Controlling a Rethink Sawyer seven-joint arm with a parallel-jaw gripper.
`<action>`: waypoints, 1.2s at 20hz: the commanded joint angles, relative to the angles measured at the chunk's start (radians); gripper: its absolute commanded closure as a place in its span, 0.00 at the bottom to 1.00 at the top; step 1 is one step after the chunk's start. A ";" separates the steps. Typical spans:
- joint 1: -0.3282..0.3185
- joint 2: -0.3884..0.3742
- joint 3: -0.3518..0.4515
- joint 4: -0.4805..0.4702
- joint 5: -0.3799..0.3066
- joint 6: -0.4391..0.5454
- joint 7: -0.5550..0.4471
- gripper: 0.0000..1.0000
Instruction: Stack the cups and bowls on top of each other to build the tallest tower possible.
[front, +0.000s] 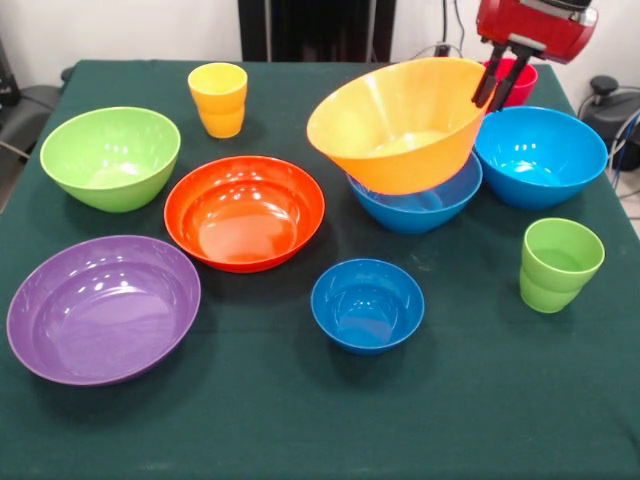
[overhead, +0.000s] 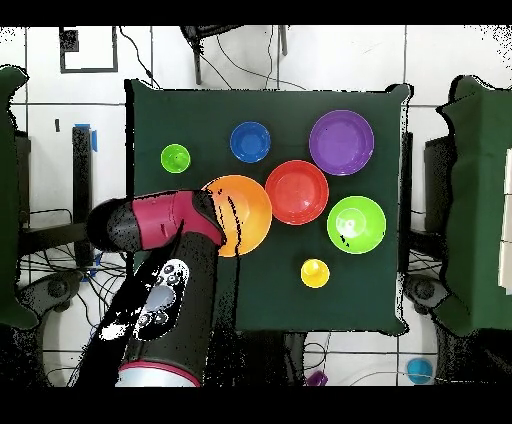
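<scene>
The large yellow-orange bowl (front: 400, 125) (overhead: 245, 212) hangs tilted above a blue bowl (front: 420, 205), its right rim raised; these two are to make the tower. My gripper (front: 492, 88) is shut on that raised rim, one finger inside and one outside. Just behind the gripper is the red-pink cup (front: 518, 78). Another blue bowl (front: 540, 155) stands to the right, with the light green cup (front: 558, 265) (overhead: 175, 157) in front of it. The small blue bowl (front: 367, 303) (overhead: 250, 141), orange-red bowl (front: 245, 210) (overhead: 296, 192), purple bowl (front: 103, 305) (overhead: 341, 142), lime green bowl (front: 110, 155) (overhead: 356, 223) and yellow cup (front: 218, 98) (overhead: 314, 272) stand apart.
Everything stands on a dark green cloth (front: 300, 420) that covers the table. In the overhead view my arm (overhead: 165, 225) hides the tower's blue bowl, the other blue bowl and the red-pink cup. Cables lie on the floor (overhead: 60, 280) beside the table.
</scene>
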 joint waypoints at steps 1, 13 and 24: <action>0.030 0.058 0.031 -0.053 0.011 0.036 0.148 1.00; 0.035 0.085 0.019 -0.086 0.024 0.041 0.135 1.00; 0.025 0.078 0.026 -0.090 0.037 0.056 0.116 1.00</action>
